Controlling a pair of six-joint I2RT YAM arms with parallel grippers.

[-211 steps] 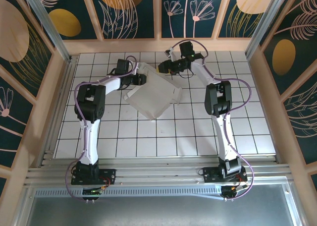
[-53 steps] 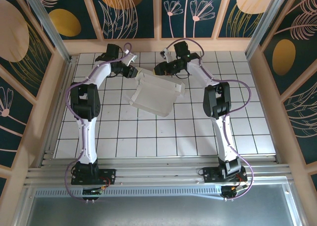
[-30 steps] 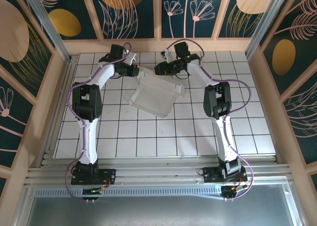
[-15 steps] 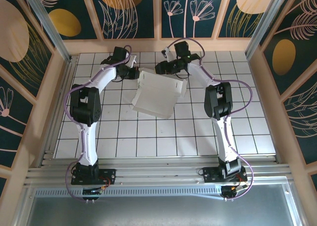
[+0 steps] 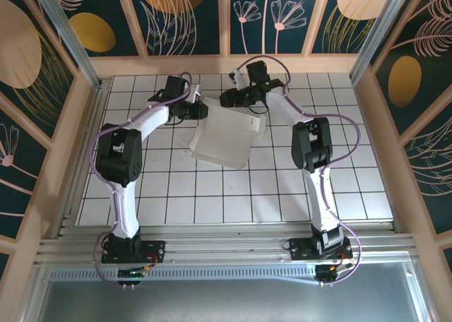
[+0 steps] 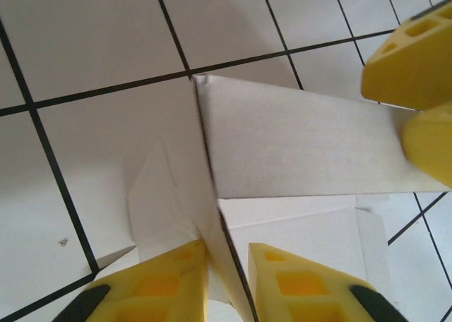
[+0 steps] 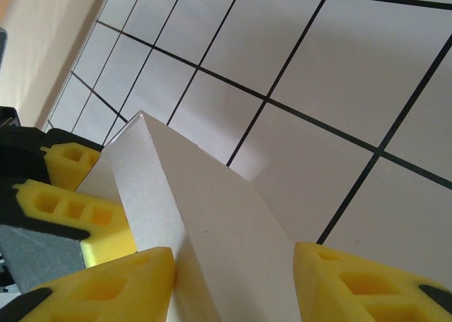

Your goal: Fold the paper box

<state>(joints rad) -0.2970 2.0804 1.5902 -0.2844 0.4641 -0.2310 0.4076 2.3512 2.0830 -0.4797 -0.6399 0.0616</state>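
1. The paper box (image 5: 224,137) is half-formed with its walls raised. It sits near the middle of the far edge of the bench (image 5: 339,181), with its far corner between the tips of the two arms.
2. The left pincer (image 5: 200,110) straddles an upright end wall (image 6: 224,230), seen edge-on from the left wrist. Its fingers (image 6: 166,279) are slightly spread, with a sliver of gap on each side, so it appears not to be clamping.
3. The right pincer (image 5: 227,97) is pinching a folded long wall (image 7: 212,230). Card fills the space between its fingers (image 7: 106,287).
4. Risk: with nothing clamping the end wall, it could spring outward, because a fresh crease in thin card tends to resist folding.
5. Risk: a hold on one side only could drag or pivot the light box across the smooth tiles and throw the next fold out of line.
6. Risk: the two pincers are just beside each other at the same corner. A careless move could knock them together or crush the card.
7. Count: one paper box, two arms, two pincers.
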